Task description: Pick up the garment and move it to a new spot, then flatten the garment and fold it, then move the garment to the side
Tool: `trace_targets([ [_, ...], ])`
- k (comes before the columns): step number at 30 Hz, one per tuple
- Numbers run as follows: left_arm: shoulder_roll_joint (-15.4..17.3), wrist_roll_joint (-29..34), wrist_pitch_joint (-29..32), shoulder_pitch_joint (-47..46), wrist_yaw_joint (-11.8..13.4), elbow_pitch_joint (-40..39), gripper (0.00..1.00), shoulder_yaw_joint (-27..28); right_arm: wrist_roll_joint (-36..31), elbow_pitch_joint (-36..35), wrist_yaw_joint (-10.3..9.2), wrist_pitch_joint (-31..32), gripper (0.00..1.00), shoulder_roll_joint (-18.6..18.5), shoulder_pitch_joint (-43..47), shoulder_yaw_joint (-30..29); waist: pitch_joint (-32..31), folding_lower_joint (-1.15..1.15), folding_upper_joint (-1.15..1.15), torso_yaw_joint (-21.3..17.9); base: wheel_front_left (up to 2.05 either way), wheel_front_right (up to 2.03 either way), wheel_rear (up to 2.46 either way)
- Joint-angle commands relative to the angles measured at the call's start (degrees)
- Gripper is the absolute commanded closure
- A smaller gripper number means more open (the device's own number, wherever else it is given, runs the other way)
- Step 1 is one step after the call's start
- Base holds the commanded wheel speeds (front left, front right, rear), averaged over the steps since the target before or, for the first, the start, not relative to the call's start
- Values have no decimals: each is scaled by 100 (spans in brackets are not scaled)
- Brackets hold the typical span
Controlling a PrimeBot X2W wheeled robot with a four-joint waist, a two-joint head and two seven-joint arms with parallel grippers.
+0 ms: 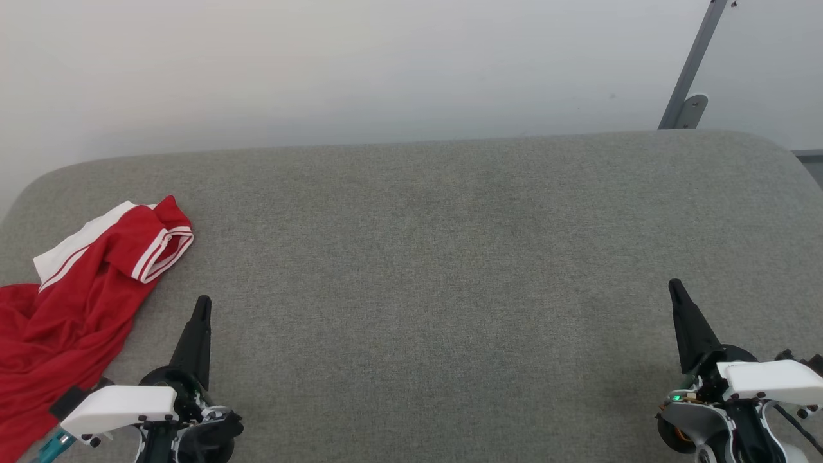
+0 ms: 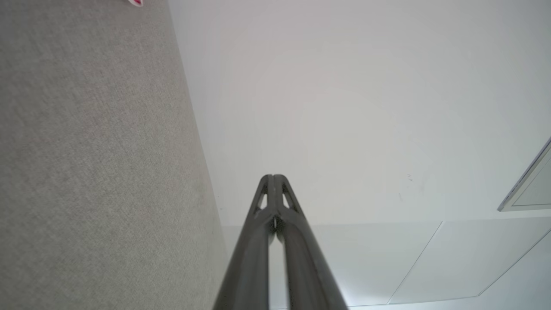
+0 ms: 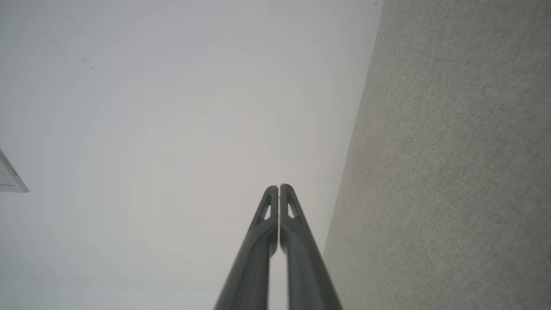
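The garment, a red T-shirt with a white sleeve and striped trim, lies crumpled at the left edge of the grey padded table in the head view. A sliver of its trim peeks in at the top of the left wrist view. My left gripper is shut and empty, just right of the shirt and apart from it. In the left wrist view its fingers press together. My right gripper is shut and empty at the far right, its fingertips touching.
A pale wall rises behind the table. A grey metal bracket leans against the wall at the upper right. The table's rounded far corners curve away at both ends.
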Motion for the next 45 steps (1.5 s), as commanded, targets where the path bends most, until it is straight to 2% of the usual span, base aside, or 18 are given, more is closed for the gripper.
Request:
trace_targets([
  [1, 11, -17, -2, -70, -33, -6, 100, 12, -16, 2, 2, 12, 100, 7, -25, -7, 0, 0, 0, 0, 0, 0, 0],
  [34, 11, -17, -2, -71, -33, -6, 100, 12, -13, 2, 2, 8, 100, 6, -25, -3, 0, 0, 0, 0, 0, 0, 0],
  [35, 0, 0, -1, 0, 0, -1, 0, 0, 0, 1, 0, -1, 0, 1, 0, 2, 0, 0, 0, 0, 0, 0, 0],
  [45, -25, 83, -145, 163, 69, 77, 0, -100, -236, 85, -1, -151, 0, -12, 173, 93, -30, 0, 0, -10, 0, 0, 0],
])
